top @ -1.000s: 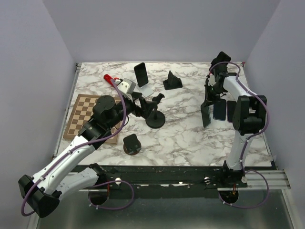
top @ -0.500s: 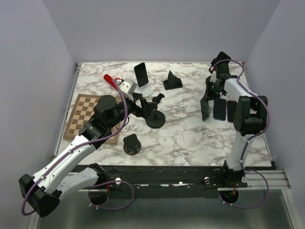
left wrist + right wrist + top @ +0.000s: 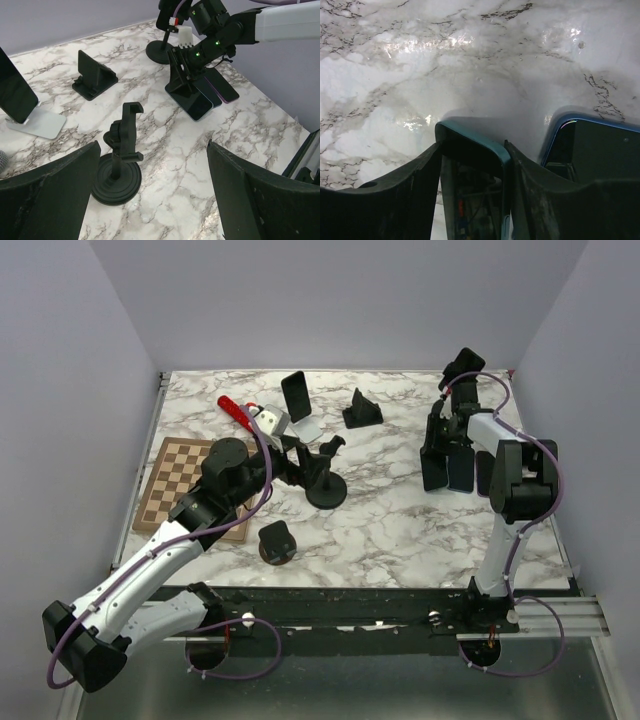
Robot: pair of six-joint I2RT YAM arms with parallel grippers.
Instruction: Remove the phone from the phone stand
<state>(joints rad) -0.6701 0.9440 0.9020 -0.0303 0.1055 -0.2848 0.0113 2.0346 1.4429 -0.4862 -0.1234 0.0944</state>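
Shifted since a second before, the phone [image 3: 432,466] in the top view sat a little farther back and showed more of its face, well to the right of the clamp stand [image 3: 325,476]; the right claw [image 3: 443,432] reached down onto it from behind, just beside two flat phones [image 3: 468,471] lying on the marble surface [image 3: 390,520]; the left claw [image 3: 298,458] hovered just left of the clamp stand.

From the left wrist, the left claw [image 3: 152,165] was spread wide, its fingers [image 3: 50,200] holding nothing, with the clamp stand [image 3: 122,150] upright and empty just ahead; beyond the clamp stand to the right, the phone [image 3: 181,75] lay almost flat on the table, touching the flat phones [image 3: 212,90]; a second phone [image 3: 15,90] leaned on a white stand far left of the clamp stand.

From the right wrist, the right claw [image 3: 472,145] flanked the phone [image 3: 475,185] on both edges; whether it pinched or had let go could not be told.
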